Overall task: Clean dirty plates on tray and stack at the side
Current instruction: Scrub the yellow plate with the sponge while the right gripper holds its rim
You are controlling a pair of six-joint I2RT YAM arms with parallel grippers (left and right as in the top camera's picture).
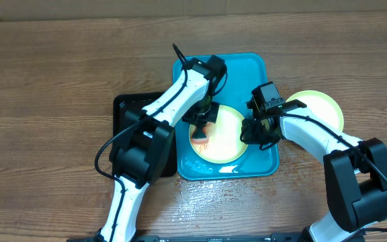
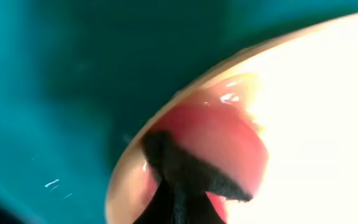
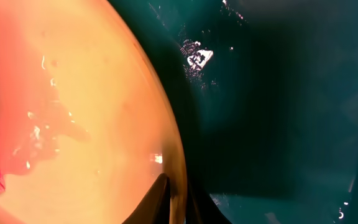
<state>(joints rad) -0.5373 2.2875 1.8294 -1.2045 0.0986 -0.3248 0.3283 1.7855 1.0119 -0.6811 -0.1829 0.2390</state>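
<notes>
The smeared yellow-green plate lies on the turquoise tray at frame centre, with the right jaws pinched on its right rim and the left jaws closed on a pink-red lump at its left edge. A second plate sits right of the tray on the worktop.

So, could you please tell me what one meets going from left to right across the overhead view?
black tray → blue tray → yellow-green plate beside the blue tray
</notes>
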